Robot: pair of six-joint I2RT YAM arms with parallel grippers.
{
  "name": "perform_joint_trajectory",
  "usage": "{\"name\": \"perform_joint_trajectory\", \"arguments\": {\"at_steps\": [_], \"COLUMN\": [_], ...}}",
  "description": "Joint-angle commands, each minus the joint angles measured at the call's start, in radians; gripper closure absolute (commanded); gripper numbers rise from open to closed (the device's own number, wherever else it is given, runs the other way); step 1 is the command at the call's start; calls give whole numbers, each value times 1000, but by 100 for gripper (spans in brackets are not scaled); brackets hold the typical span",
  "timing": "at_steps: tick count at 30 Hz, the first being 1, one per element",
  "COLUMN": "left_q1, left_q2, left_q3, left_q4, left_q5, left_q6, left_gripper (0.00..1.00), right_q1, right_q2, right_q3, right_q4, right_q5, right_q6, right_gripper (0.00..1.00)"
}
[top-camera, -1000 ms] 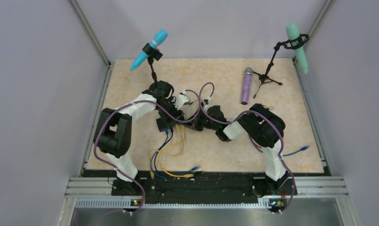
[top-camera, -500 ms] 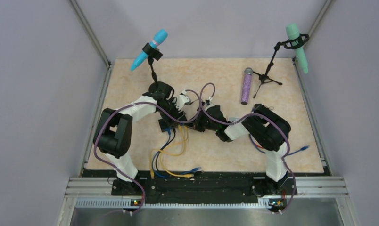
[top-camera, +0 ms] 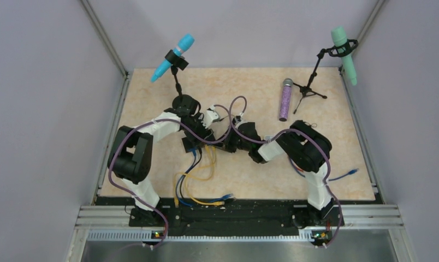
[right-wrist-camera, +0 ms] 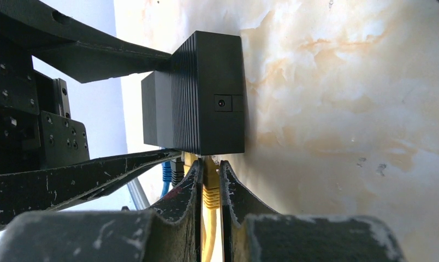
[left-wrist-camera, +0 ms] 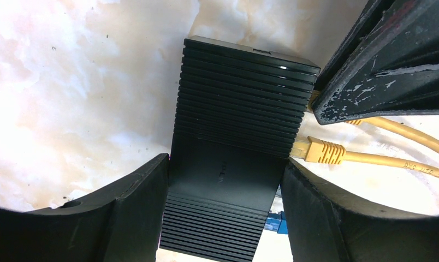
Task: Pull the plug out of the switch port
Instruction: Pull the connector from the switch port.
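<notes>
Yellow plug (right-wrist-camera: 211,194), pinched in your right claw (right-wrist-camera: 210,168) at the switch's (right-wrist-camera: 214,71) six o'clock, shows only wrist-side; left claw (left-wrist-camera: 225,166) clamps the switch.

**Left wrist view.** A flat black rectangular plastic switch (left-wrist-camera: 239,109), ribbed at both ends and smooth across the middle, lies on the pale marbled table (left-wrist-camera: 86,82). The left gripper (left-wrist-camera: 226,168) straddles it, one black finger touching the plain long side and the other touching the socket side. A lower yellow plug (left-wrist-camera: 320,151) sits in the socket edge, and its cable runs off to the right. Just above, the scuffed black tips of the right gripper (left-wrist-camera: 317,102) cover most of an upper yellow plug (left-wrist-camera: 355,121). A blue plug (left-wrist-camera: 274,222) shows beside the near finger.
</notes>
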Motion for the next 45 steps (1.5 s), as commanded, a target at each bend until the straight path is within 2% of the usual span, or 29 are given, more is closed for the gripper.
{"name": "perform_joint_trajectory", "arguments": {"at_steps": [1,4,6,7,10,12,14,17,23,25,27,29,31,35,37,41,45], "left_q1": [-4,-4,-4,-4,-4,-4,-4,-4,-4,-4,-4,-4,-4,-3,-2,2,2], "left_q2": [17,16,18,19,9,-1,-1,3,-15,-17,-22,-25,-28,-50,-55,-49,-50], "left_q3": [-27,-33,-31,-30,-35,-46,-56,-61,-103,-111,-124,-133,-139,-153,-153,-155,-168], "left_q4": [82,85,87,87,84,95,107,112,160,164,176,183,181,181,183,205,234], "left_q5": [51,40,38,39,42,38,47,64,83,91,95,101,97,79,80,97,120], "left_q6": [-40,-32,-29,-30,-27,-28,-27,-28,-32,-32,-30,-29,-28,-13,-12,-21,-38], "left_gripper": [61,61,62,62,62,62,62,62,62,63,63,63,63,64,64,64,64], "right_q1": [39,25,8,8,36,56,51,41,62,39,16,7,7,10,12,-13,-12], "right_q2": [-43,-26,25,30,-42,-79,-71,-69,-83,-6,118,192,159,-45,-128,-94,-20], "right_q3": [35,63,51,22,-40,-18,32,76,61,38,13,-16,-39,-49,-46,-24,-55], "right_q4": [-63,-21,107,156,20,-96,-122,-67,-114,18,293,514,401,57,-40,13,117], "right_q5": [13,-109,-180,-149,68,132,45,-84,5,-102,-211,-215,-158,-1,57,-62,-80], "right_q6": [-60,-101,0,49,14,-67,-80,-45,-2,71,230,351,299,72,-10,19,92], "right_gripper": [100,100,100,100,100,100,100,100,100,100,100,100,100,100,100,100,100]}}
